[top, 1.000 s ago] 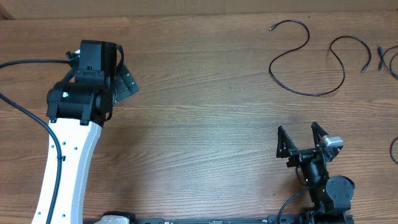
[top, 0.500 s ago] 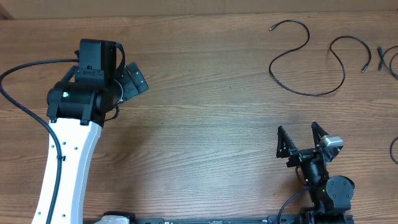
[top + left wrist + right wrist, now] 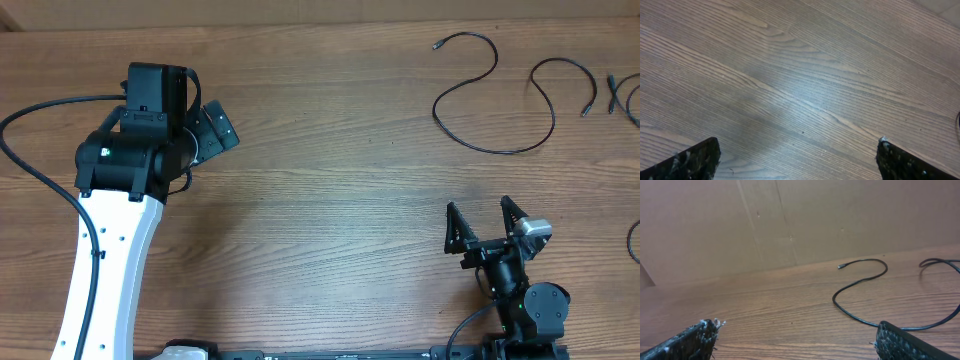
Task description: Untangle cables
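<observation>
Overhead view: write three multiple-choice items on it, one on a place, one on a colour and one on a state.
1. Where in the overhead view does the long cable lie?
A. top right
B. bottom left
C. centre

2. What colour is the long cable?
A. white
B. black
C. red

3. How is the right gripper?
A. shut on a plug
B. shut, empty
C. open, empty

Answers:
1 A: its loops run along the top right part of the table.
2 B: it shows as a thin black line on the brown wood.
3 C: its fingers stand apart with only bare wood between them.
</observation>
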You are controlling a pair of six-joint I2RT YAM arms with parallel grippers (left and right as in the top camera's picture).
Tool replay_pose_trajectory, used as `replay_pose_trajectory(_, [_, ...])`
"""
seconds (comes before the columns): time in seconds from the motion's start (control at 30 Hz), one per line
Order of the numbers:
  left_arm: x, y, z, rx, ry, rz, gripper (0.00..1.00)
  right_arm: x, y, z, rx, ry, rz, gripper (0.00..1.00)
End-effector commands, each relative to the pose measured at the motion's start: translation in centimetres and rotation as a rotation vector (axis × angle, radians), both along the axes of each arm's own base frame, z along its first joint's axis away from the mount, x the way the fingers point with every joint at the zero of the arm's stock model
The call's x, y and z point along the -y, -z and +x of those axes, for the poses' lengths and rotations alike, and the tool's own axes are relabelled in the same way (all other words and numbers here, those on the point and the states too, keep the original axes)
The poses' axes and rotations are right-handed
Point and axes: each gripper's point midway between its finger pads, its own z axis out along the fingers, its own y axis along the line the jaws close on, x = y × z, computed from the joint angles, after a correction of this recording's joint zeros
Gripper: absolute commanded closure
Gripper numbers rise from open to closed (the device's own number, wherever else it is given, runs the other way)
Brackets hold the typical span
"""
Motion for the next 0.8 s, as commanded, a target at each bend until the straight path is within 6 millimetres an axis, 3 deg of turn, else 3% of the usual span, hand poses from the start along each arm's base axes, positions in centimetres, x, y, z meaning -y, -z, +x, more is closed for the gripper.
replay_pose_trajectory(0.0, [0.2,0.2,0.0,-0.004,-0.002,-0.011,0.01,-0.1,0.2,0.0,0.005,-0.004,-0.004,0.0])
replay_pose_trajectory(0.37, [0.1,-1.6,-0.8,0.051,-0.001,-0.018,0.01,-0.1,0.2,0.0,0.005,-0.004,-0.004,0.0])
replay_pose_trajectory(0.53, [-0.1,-4.8,-2.7,0.157,0.0,-0.031,0.01,-0.1,0.2,0.0,0.005,-0.004,-0.004,0.0])
replay_pose_trajectory(0.77, [-0.7,-10.7,-7.5,0.374,0.001,-0.056,0.01,-0.1,0.2,0.0,0.005,-0.004,-0.004,0.0])
